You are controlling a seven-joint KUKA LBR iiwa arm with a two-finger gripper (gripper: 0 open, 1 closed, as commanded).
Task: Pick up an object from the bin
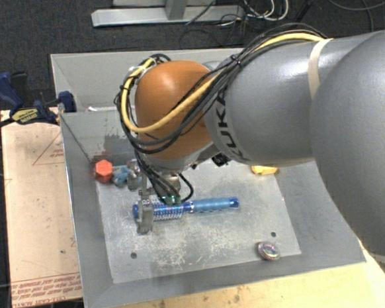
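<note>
My gripper (145, 223) reaches down under the orange wrist cover in the bin's left middle, at the left end of a blue brush (200, 207). The brush lies flat, its bristled head on the left beside the gripper and its clear blue handle pointing right. A red hexagonal piece (103, 170) and a small blue piece (120, 177) lie just up and left of the gripper, near the bin's left wall.
A yellow thing (265, 170) peeks out from under the arm at the right. A small round metal thing (269, 250) lies near the front right corner. The big grey arm covers the bin's right and back.
</note>
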